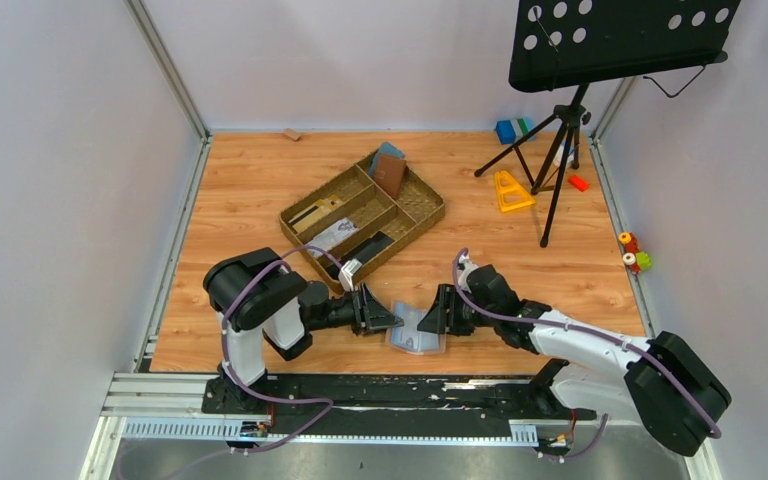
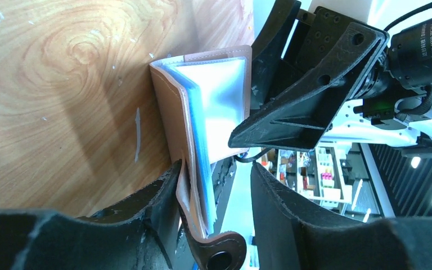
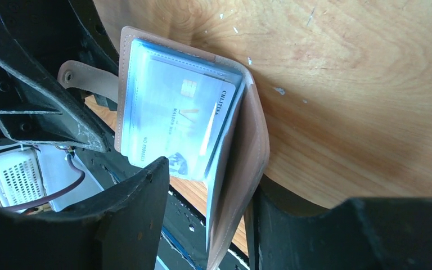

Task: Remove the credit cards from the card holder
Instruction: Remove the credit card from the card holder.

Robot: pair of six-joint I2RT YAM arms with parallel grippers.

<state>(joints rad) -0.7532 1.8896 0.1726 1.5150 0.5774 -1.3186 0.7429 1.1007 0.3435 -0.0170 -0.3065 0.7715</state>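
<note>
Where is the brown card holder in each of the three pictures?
Top external: the card holder lies low in the middle, near the wooden table's front edge.
Left wrist: the middle, open, tan cover on the left.
Right wrist: middle-left, open, with a card showing in its clear sleeves.
Shared landmark: the wooden table under it.

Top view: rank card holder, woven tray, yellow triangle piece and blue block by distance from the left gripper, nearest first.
From the left gripper:
1. card holder: at its fingertips, near edge of the table.
2. woven tray: just behind it, mid-table.
3. yellow triangle piece: farther back, to the right.
4. blue block: back right, by the wall.
</note>
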